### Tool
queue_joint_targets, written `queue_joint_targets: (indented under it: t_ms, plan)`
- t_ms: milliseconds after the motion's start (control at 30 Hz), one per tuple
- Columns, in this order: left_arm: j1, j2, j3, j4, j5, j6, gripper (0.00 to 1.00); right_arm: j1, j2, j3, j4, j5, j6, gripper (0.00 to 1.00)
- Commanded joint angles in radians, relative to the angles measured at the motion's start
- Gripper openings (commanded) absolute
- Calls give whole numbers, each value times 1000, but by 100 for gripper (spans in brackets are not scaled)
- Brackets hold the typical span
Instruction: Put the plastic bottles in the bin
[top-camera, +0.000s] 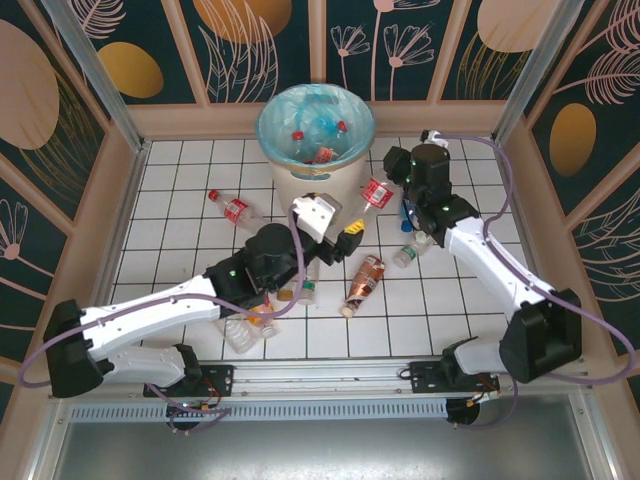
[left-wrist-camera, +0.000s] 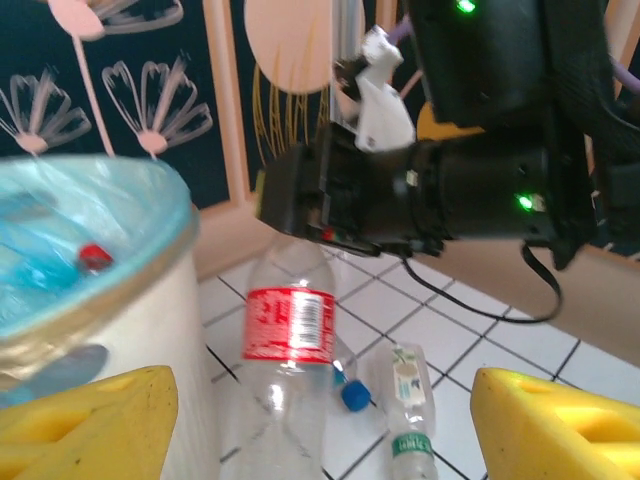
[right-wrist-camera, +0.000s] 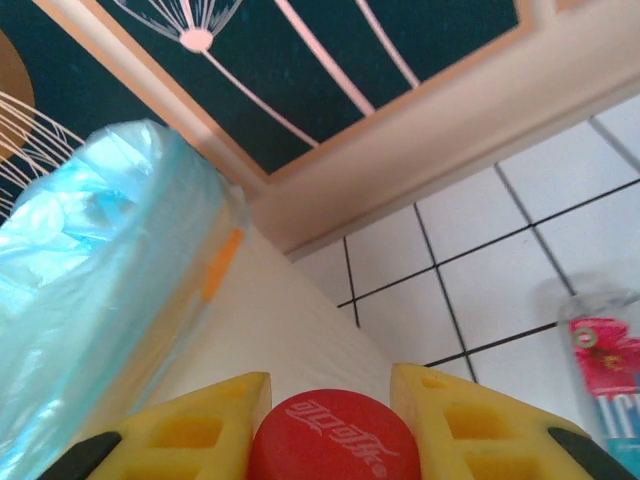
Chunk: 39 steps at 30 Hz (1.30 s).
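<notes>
- Yellow fingers of the right gripper (right-wrist-camera: 330, 398) are clenched on the neck of a red-capped bottle (right-wrist-camera: 332, 442), which hangs below them cap up, its long axis close to upright and its red label turned toward the left wrist camera
- That bottle hangs just right of the bin (top-camera: 295, 180), alongside the cream wall and apart from it, with the cap about level with the rim; seen from the right wrist, the blue-green bag liner (right-wrist-camera: 90, 260) rises above and to the left of the cap
- What the coming move turns on: the bin's mouth lies left of the held bottle and higher than its base, so I judge it calls for a lift clear of the rim, then a short carry left before letting go
- Left gripper (left-wrist-camera: 320, 390) is released, fingers spread wide with nothing between them; it hovers on the near side of the bin, pointing at the hanging bottle
- Right arm is the nearer to the drop; loose bottles lie closer to the left arm
- Several bottles are already inside the bin; on the white tiled worktop (top-camera: 170, 190) others lie flat: a red-labelled bottle (top-camera: 232, 208) left of the bin, a brown bottle (top-camera: 365, 280) near the middle, a green-labelled bottle (top-camera: 406, 255) by the right arm, more under the left arm
- Risk, as I judge it: carried across too low, the bottle's base could catch the rim
</notes>
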Motion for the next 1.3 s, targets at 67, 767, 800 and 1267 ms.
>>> queue_joint_targets:
  t_ms: [67,767,800,1267]
  plan:
    - [5,-116,-97,139,-182,182,79,101,-149,37,-111,296,-147,14]
    - [272,-68,189,-102,-100,-160,81,504,-108,582,-34,489,-617,12]
    - [304,-43,227,-130,-55,-181,81,504,-81,613,-11,488,-659,12]
    - [630,217,517,-242,423,-457,81,377,310,929,117,401,-855,13]
